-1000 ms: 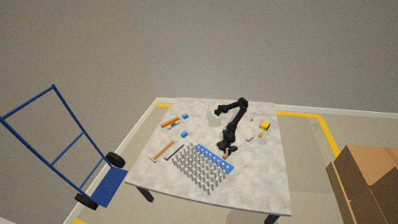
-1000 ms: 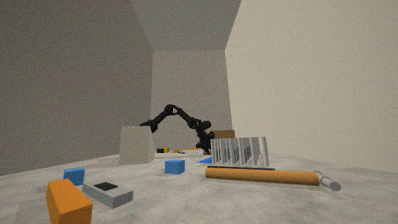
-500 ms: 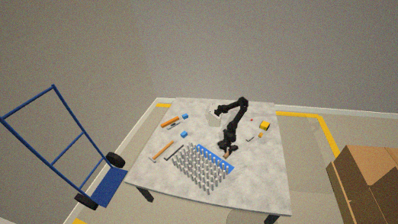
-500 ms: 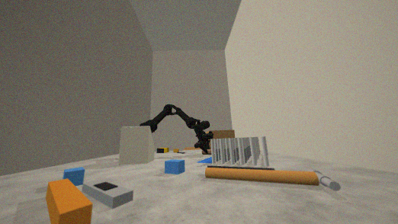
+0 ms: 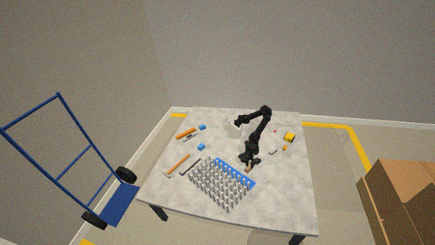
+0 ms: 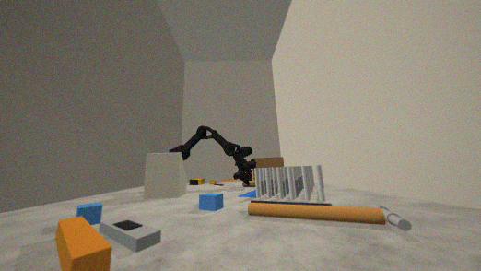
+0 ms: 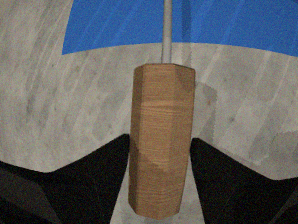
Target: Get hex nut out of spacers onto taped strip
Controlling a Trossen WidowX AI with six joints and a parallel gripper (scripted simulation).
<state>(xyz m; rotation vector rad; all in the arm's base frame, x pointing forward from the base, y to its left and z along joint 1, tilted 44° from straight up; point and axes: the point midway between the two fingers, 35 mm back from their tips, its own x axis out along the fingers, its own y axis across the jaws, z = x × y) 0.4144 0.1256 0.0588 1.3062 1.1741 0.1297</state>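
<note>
My gripper point(image 5: 250, 162) point(image 6: 247, 182) point(image 7: 160, 143) is shut on the wooden handle point(image 7: 162, 100) point(image 5: 248, 168) of a tool, beside the right part of the blue taped strip point(image 5: 252, 183) point(image 6: 248, 194) point(image 7: 110, 25). In the wrist view the handle lies between both fingers, and its thin grey shaft point(image 7: 167, 30) runs up over the strip; the shaft's far end is out of view. The metal spacers point(image 5: 218, 183) point(image 6: 290, 182) stand upright in rows beyond the strip. I cannot make out the hex nut in any view.
An orange-handled tool point(image 5: 178, 164) point(image 6: 318, 212) and a black bar point(image 5: 189, 167) lie left of the spacers. Blue blocks point(image 5: 201, 147) point(image 6: 211, 202), a pale box point(image 6: 165, 175), an orange block point(image 5: 185, 133) point(image 6: 83, 244) and a yellow block point(image 5: 289, 137) are farther from the field.
</note>
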